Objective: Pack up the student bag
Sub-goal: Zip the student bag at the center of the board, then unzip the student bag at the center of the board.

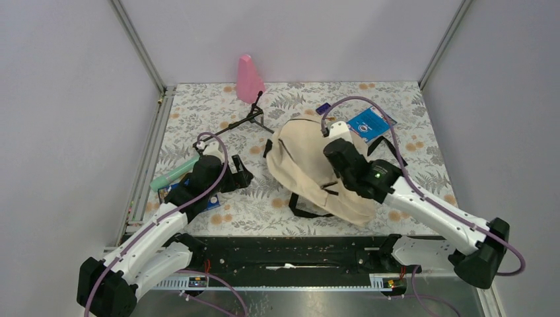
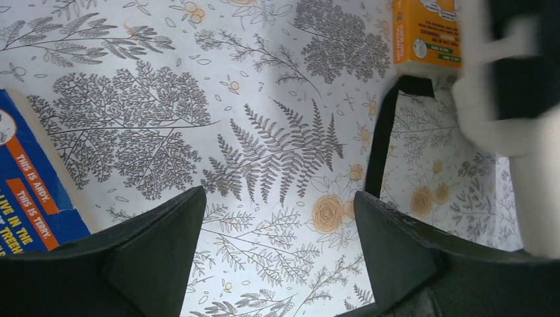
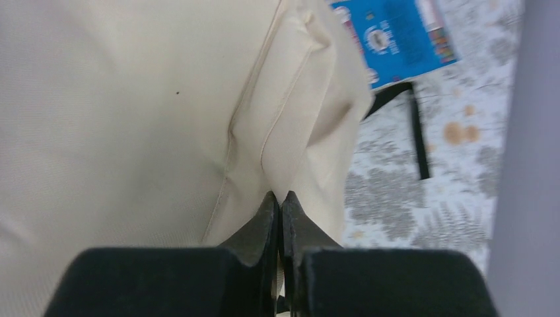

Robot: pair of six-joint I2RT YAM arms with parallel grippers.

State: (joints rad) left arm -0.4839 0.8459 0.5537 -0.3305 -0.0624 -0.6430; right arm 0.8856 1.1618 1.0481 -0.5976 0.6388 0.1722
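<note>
Student bag [image 1: 297, 158] lies slumped right of centre on my fern-and-flower-printed desk [image 1: 396, 92], which is closed in by pale grey walls [image 1: 66, 99] and metal corner posts. I count one bag, one pink object [image 1: 249, 79] at the back, one mint tube [image 1: 173, 176] at the left, one blue booklet [image 1: 370, 123] beside the bag, one orange book partly under it, and one blue book [image 2: 26, 191] by my left jaws. My right jaws are clenched on a fold of the bag's cream cloth. My left jaws hang released above the print.

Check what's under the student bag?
Black straps stick out from beneath the student bag onto the floral table cover. A blue booklet lies at its far edge; whether its corner is tucked under is unclear. An orange book also shows, partly under the bag; anything else beneath is covered by fabric.
</note>
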